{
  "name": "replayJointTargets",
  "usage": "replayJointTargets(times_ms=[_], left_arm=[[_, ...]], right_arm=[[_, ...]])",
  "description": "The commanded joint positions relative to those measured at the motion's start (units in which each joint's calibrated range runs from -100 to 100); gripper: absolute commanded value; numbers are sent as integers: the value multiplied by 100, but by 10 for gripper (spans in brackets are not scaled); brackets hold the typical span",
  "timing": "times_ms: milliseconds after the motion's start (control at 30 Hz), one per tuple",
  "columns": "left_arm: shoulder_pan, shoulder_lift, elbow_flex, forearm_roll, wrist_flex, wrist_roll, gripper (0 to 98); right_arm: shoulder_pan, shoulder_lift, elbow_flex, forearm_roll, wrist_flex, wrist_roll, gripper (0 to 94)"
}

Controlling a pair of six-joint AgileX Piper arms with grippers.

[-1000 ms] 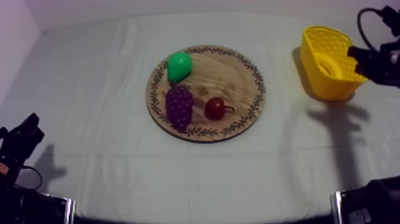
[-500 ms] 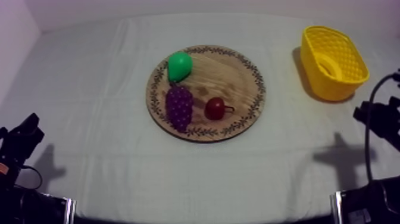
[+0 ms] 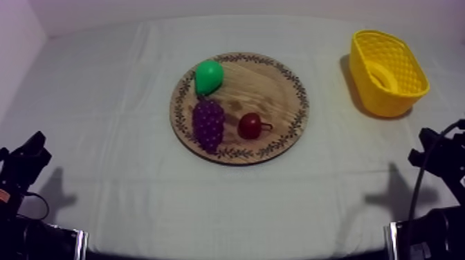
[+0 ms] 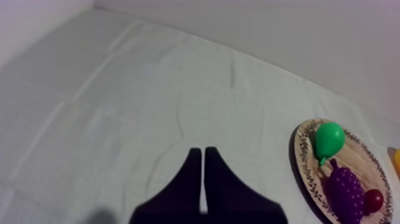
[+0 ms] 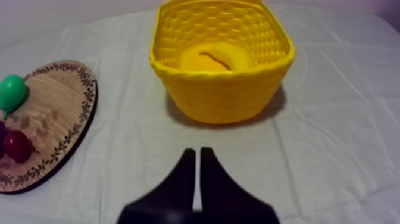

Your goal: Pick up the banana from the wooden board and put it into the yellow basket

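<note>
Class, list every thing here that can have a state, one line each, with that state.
banana: lying in the yellow basket
yellow basket: upright
wooden board: flat, bearing pear, bunch of grapes, small red fruit
left gripper: shut, empty
right gripper: shut, empty

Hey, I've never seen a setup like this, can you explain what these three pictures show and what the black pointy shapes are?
This is a robot with two arms, one at each side of a cloth-covered table. One picture looks down from above; the other two come from cameras riding on the arms' wrists. The black wedge in each wrist picture is that arm's own gripper: the left gripper and the right gripper are both shut, holding nothing. On the table lies a round wooden board carrying a pear, a bunch of grapes and a small red fruit. To its side stands a yellow basket, and the banana lies inside it.
</note>
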Motion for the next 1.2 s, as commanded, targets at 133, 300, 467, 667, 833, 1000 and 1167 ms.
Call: replayJointTargets(times_ms=[133, 300, 467, 667, 833, 1000, 1167], left_arm=[[-1, -3, 2, 1, 0, 0, 1], [-1, -3, 2, 1, 0, 0, 1], [-1, -3, 2, 1, 0, -2, 1], [-1, -3, 2, 1, 0, -1, 1], [-1, -3, 2, 1, 0, -1, 1], [-1, -3, 2, 1, 0, -1, 1], [-1, -3, 2, 1, 0, -1, 1]], right_arm=[[44, -212, 5, -27, 160, -67, 7], [111, -243, 5, -38, 183, 374, 7], [126, -251, 5, -40, 186, 961, 7], [129, -252, 5, -41, 187, 1056, 7], [129, -253, 5, -41, 187, 1025, 7], [129, -253, 5, -41, 187, 1016, 7], [129, -253, 5, -41, 187, 1012, 7]])
